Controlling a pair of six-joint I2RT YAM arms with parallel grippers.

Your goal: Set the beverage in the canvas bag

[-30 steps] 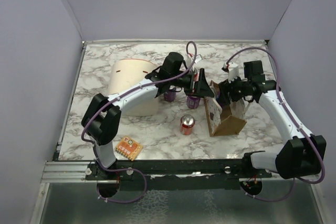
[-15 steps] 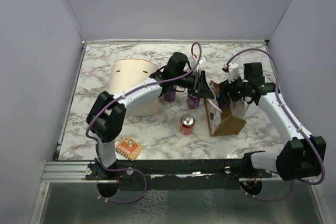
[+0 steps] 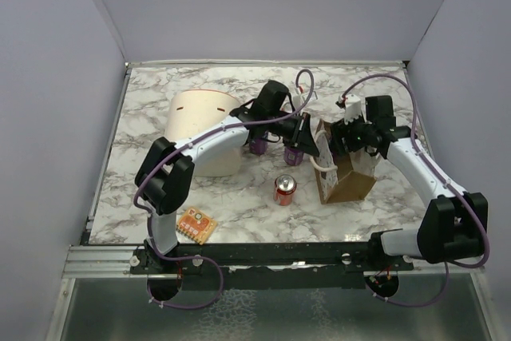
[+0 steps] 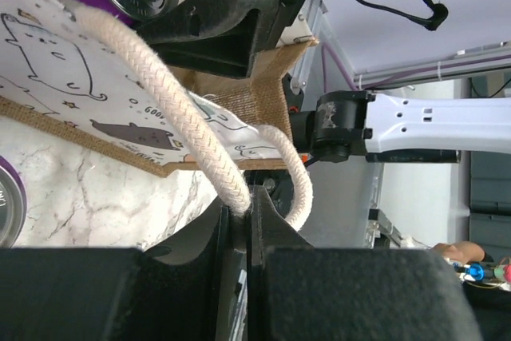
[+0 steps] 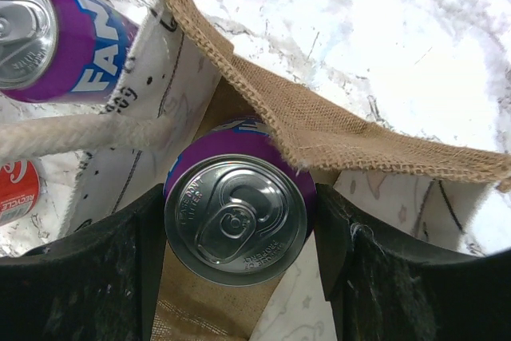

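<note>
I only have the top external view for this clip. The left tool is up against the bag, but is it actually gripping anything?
Observer: Yes. In the left wrist view, the left tool is shut on the rope handle of the canvas bag.
Operator: And does the right tool have the beverage?
Observer: The right wrist view shows the right tool shut on a purple can, lid facing the camera.
Operator: Is it in the bag yet?
Observer: It sits at the bag's mouth, between the walls. The burlap edge overlaps its rim.

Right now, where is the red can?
In the top view, the red can stands mid-table, left of the canvas bag, in front of a purple can.
</note>
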